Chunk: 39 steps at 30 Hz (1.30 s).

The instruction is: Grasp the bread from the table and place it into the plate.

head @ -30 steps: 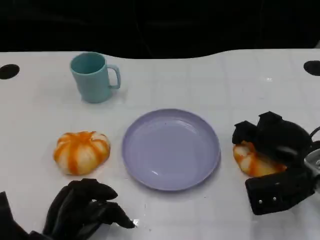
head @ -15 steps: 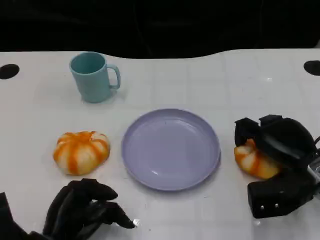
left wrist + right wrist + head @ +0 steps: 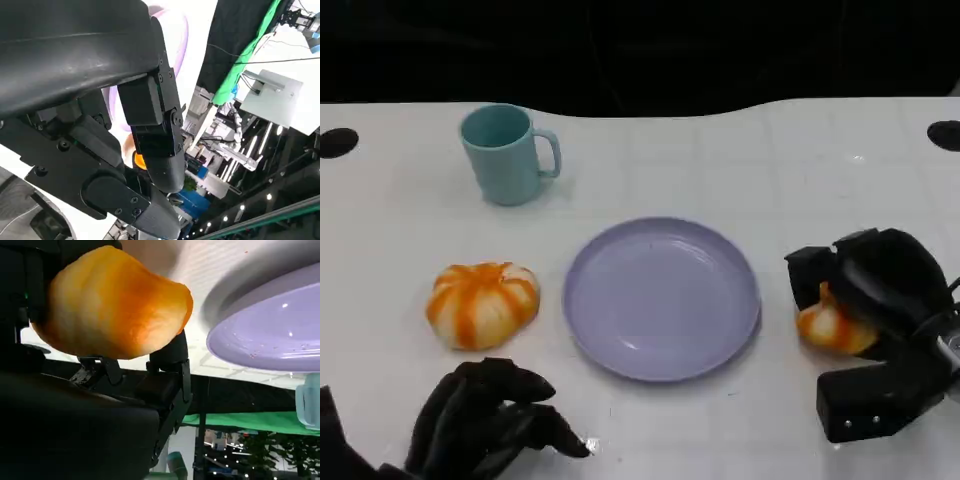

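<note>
1. The left robot hand (image 3: 485, 420) hovers nearest above the white worktop (image 3: 720, 160), fingers curled in on nothing.
2. The right robot hand (image 3: 880, 300) grips an orange-and-white bread roll (image 3: 835, 328) beside the round lilac plate (image 3: 662, 297).
3. A loose grip could drop the roll short.
4. The right wrist view shows its underside (image 3: 110, 302) held.

Head view looks down at the plate (image 3: 662, 298); wrist views show it close up.
</note>
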Available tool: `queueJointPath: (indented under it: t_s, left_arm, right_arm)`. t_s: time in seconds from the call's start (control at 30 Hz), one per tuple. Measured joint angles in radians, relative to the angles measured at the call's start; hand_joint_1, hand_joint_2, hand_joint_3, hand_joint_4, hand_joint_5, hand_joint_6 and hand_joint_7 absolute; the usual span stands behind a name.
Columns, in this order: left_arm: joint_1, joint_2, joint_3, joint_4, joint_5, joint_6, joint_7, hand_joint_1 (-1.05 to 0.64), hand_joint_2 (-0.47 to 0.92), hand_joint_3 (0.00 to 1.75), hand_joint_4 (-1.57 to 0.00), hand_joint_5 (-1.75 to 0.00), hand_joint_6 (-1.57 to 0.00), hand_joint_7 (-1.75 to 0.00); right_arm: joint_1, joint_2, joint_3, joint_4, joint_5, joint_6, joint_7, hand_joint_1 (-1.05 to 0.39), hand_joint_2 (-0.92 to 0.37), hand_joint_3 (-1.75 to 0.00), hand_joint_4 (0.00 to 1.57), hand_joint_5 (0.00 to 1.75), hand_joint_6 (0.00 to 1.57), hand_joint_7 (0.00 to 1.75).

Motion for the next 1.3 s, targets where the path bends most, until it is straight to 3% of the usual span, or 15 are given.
queueJointPath:
  t_s: [0.37,0.5,0.63,1.0,1.3]
  left_arm:
    - [0.0,0.0,0.0,0.0,0.001,-0.001,0.0,-0.92,0.65,0.01,-1.57,-0.41,-1.57,-0.14]
    - [0.0,0.0,-0.002,0.0,0.003,-0.002,0.0,-0.92,0.65,0.0,-1.57,-0.41,-1.57,-0.14]
    - [0.001,0.0,-0.003,-0.003,0.003,-0.002,0.0,-0.93,0.65,0.0,-1.57,-0.41,-1.57,-0.14]
    - [0.002,-0.001,-0.003,-0.003,0.003,-0.009,0.0,-0.93,0.65,0.0,-1.57,-0.42,-1.57,-0.15]
    - [0.014,-0.002,-0.006,-0.007,0.015,-0.012,0.0,-0.93,0.67,0.01,-1.57,-0.42,-1.57,-0.14]
  right_arm:
    - [-0.001,0.0,-0.017,-0.007,0.023,-0.079,-0.14,-0.61,-0.74,-1.75,1.57,1.75,1.57,1.75]
    - [-0.003,0.0,-0.041,-0.019,0.051,-0.096,-0.14,-0.55,-0.69,-1.75,1.57,1.75,1.57,1.75]
    - [-0.009,0.0,-0.067,-0.038,0.072,-0.132,-0.133,-0.61,-0.71,-1.75,1.57,1.75,1.46,1.75]
    - [-0.026,0.027,-0.113,-0.13,0.121,-0.2,-0.062,-0.71,-0.76,-1.75,1.57,1.75,1.38,1.75]
    - [-0.059,0.091,-0.113,-0.181,0.12,-0.215,-0.015,-0.7,-0.59,-1.75,1.57,1.75,1.37,1.75]
